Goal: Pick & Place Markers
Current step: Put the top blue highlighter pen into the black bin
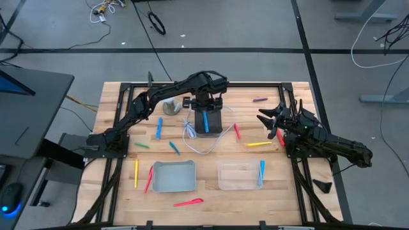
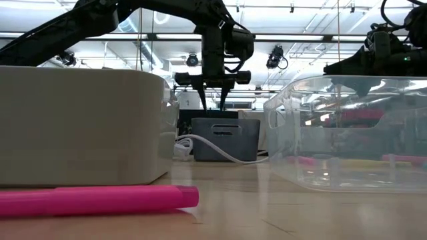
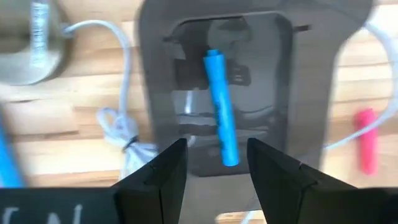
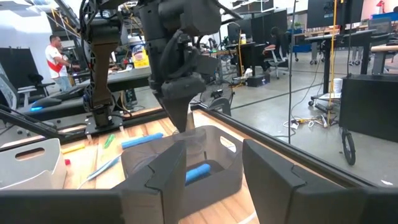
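A blue marker lies loose inside the dark grey bin at the table's middle, also seen in the right wrist view. My left gripper hovers open right above that bin, fingers pointing down, touching nothing. My right gripper waits open near the table's right edge, its fingers aimed level toward the bin. Other markers lie flat on the wood: blue, green, yellow, red, purple, pink. Another blue one lies in the clear container.
A grey tray and a clear container sit toward the near edge. A white coiled cable lies left of and in front of the dark bin. A round grey object sits left of the bin. A person stands in the room beyond.
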`<state>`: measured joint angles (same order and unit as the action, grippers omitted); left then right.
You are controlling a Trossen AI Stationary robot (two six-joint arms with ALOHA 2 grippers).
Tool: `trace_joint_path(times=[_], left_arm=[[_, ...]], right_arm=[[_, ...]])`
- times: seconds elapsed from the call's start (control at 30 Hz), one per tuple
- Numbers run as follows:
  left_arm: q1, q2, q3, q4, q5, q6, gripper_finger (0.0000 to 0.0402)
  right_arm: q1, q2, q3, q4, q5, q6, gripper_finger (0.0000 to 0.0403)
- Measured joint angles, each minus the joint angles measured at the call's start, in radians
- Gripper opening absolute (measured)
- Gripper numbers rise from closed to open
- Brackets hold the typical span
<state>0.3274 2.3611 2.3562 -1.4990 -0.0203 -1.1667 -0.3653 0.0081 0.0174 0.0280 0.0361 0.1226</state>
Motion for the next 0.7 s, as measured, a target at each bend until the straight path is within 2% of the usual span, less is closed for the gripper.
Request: trace_joint_path(times=[0.1,0.4,0.7], left_arm=[[-0.013,-0.013,-0.001,-0.067,-0.031,-0.005,0.0174],[-0.016,-0.1,-0.001,-0.072,-0.116,-0.043,0.0174],[-0.013,-0.115,-0.008,-0.073,-0.098,-0.005,0.0174]], right_arm=[[0.0,0.0,0.0,0.0,0.0,0.0,0.0159],[0.0,0.0,0.0,0.0,0.0,0.0,0.0159],[0.0,0.0,0.0,0.0,0.0,0.0,0.0159]])
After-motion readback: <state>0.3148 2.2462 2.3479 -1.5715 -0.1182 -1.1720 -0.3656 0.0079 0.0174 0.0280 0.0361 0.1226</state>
